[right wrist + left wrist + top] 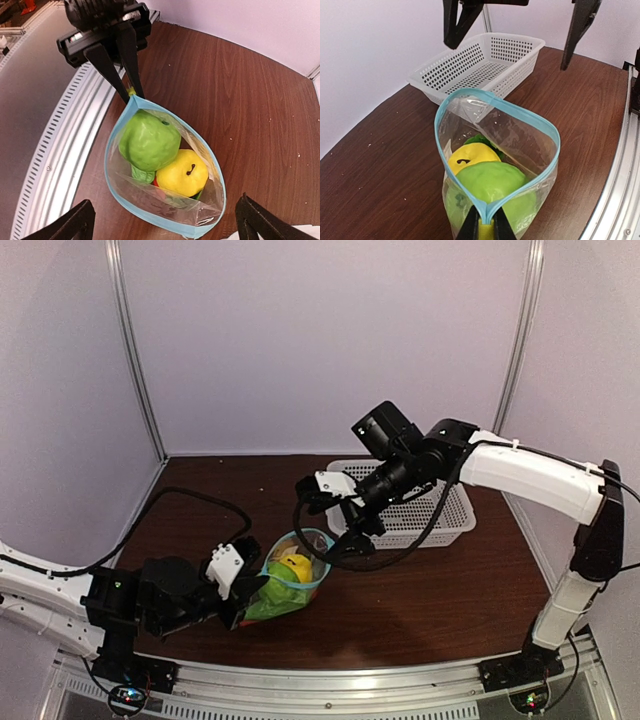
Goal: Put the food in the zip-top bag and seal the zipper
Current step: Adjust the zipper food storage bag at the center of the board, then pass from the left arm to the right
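Note:
The clear zip-top bag (290, 580) stands open on the brown table, its teal zipper (470, 97) spread into a wide loop. Inside lie the green apple (149, 140), the yellow fruit (182, 172), a bit of the red piece (156, 182) and a green piece (142, 175) underneath. My left gripper (485, 220) is shut on the near corner of the zipper; it also shows in the right wrist view (131, 92). My right gripper (167, 225) is open and empty, hovering above the far end of the bag mouth, and also shows in the top view (335, 525).
The white perforated basket (440, 520) stands behind the bag at the right, with nothing visible in it. The metal rail (60, 150) of the table's near edge runs close to the bag.

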